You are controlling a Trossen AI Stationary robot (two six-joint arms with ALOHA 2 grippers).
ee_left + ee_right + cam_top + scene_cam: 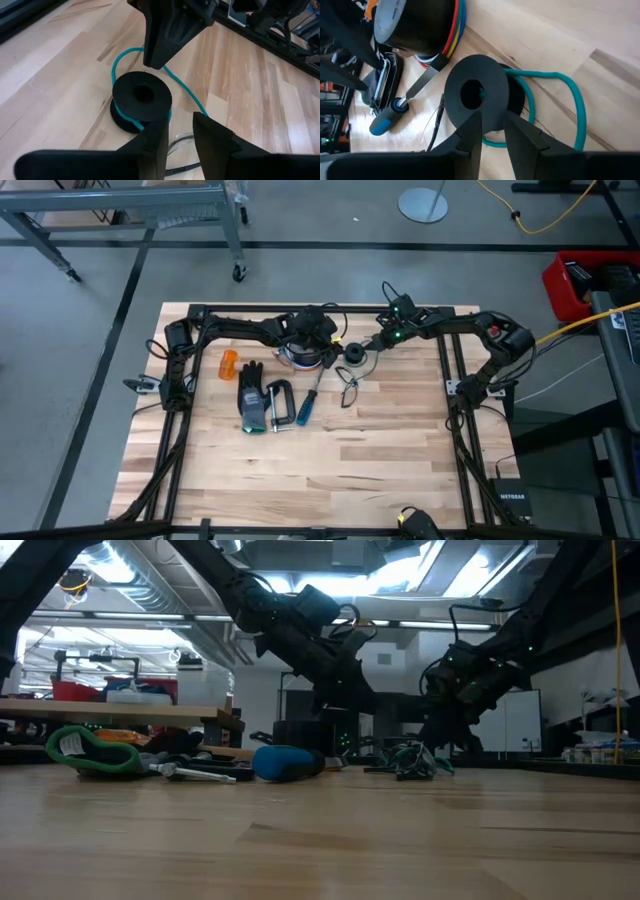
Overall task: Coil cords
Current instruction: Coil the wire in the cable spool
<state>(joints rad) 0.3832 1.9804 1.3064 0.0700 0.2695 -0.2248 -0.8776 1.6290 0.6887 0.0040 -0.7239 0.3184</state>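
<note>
Teal cord (184,92) loops round a black spool (141,101) on the surface (330,450), near the far edge. Both hands, left (179,131) and right (493,131), hover at the spool, fingers narrowly apart, holding nothing.

You are working on a table (330,460) of pale butcher-block wood with a smooth, faintly satin finish. The black spool (141,97) looks like matt plastic or rubber, and the teal cord (580,107) wound on it has a smooth rubbery sheath. The screwdriver (402,102) has a bare metal shaft and a glossy blue plastic handle. Your gripper fingers (212,137) are matt black plastic.
</note>
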